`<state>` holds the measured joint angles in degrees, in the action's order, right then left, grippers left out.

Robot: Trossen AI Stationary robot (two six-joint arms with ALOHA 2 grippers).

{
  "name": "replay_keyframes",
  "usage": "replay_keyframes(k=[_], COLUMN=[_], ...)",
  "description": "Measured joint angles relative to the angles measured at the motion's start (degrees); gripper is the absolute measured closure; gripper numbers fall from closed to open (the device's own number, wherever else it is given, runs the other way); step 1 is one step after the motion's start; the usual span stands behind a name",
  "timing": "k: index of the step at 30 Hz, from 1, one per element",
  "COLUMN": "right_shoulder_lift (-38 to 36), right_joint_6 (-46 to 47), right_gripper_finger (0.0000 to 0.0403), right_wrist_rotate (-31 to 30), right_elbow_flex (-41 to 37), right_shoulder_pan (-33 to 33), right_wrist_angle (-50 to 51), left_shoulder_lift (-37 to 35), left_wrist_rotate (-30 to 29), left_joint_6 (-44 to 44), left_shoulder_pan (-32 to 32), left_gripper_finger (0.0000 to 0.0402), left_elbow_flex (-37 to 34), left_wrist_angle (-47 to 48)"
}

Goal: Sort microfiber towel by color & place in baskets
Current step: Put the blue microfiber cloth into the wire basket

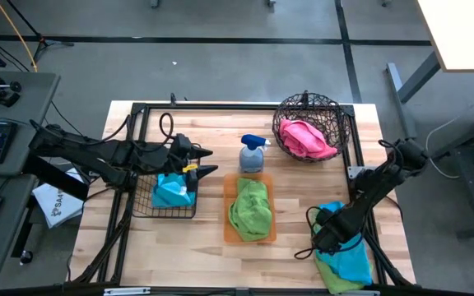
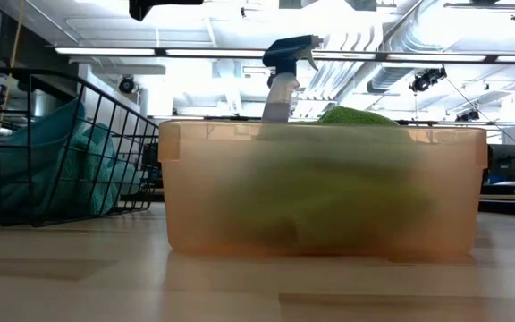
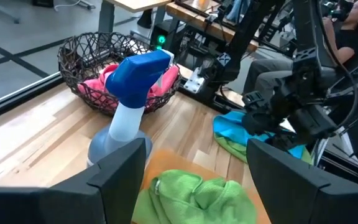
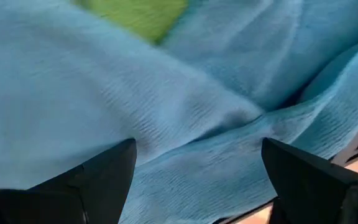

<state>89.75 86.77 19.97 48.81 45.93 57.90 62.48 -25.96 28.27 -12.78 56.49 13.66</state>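
Right end effector (image 1: 326, 238), fingers spread wide and gripping nothing, is pressing into the fuzzy cyan-blue microfiber towel (image 1: 348, 256) at the table's 5 o'clock; I'd pinch only the blue layer, not the lime green cloth (image 1: 332, 278) underneath.

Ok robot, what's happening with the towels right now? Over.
Right gripper open, down on cyan towel in corner pile. Left gripper open over black basket. Spray bottle between baskets, not blocking.

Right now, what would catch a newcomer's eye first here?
Probably the colours: a green towel in the orange tray at the table's middle, a pink towel in the round basket at the far right. The right gripper, open, is down on a blue towel at the near right corner.
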Motion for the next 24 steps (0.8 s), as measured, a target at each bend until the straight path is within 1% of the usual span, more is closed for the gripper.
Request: replay_keyframes(k=[4,7,8,10,14,15,18,19,21,24], right_shoulder_lift=[-0.08,-0.08,-0.09,-0.15,-0.17,-0.17,-0.17,-0.17,-0.21,-0.41], right_joint_6=[0.87,0.80,0.74,0.49,-1.75,-2.74,-5.82,-6.95,-9.83,-14.60], right_gripper_finger=[0.0073,0.0114,0.0137,0.0198,0.0363,0.0380,0.0378,0.0384,0.0396,0.0394], right_wrist_rotate=[-0.39,-1.20,-1.30,-1.31,-2.44,-2.99,-3.75,-4.55,-7.50,-12.42], right_elbow_flex=[-2.31,-3.47,-3.78,-4.36,-3.87,-3.24,0.48,2.40,6.66,14.31], right_shoulder_pan=[0.00,0.00,0.00,0.00,0.45,0.59,0.68,0.68,0.68,0.51], right_wrist_angle=[-2.64,-4.65,-5.06,-5.04,-4.28,-3.75,-0.22,2.01,7.36,15.31], left_shoulder_lift=[0.00,0.00,0.00,-0.02,-0.02,-0.05,-0.75,-1.04,-1.60,-2.02], left_wrist_rotate=[0.00,-0.33,-0.35,-0.37,-0.55,-0.55,-0.20,-0.14,-0.09,-0.11], left_joint_6=[-0.77,-3.08,-3.75,-5.25,-7.04,-7.42,-7.39,-7.42,-7.79,-9.99], left_shoulder_pan=[0.00,0.04,0.28,0.85,1.99,2.37,3.15,3.51,3.95,4.73], left_gripper_finger=[0.0135,0.0135,0.0135,0.0135,0.0135,0.0135,0.0135,0.0135,0.0135,0.0135], left_elbow_flex=[-0.01,-0.02,-0.02,-0.02,-0.02,-0.02,-0.05,0.13,0.69,2.57], left_wrist_angle=[-0.47,-3.60,-5.20,-8.07,-10.41,-10.53,-10.71,-10.55,-9.88,-10.41])
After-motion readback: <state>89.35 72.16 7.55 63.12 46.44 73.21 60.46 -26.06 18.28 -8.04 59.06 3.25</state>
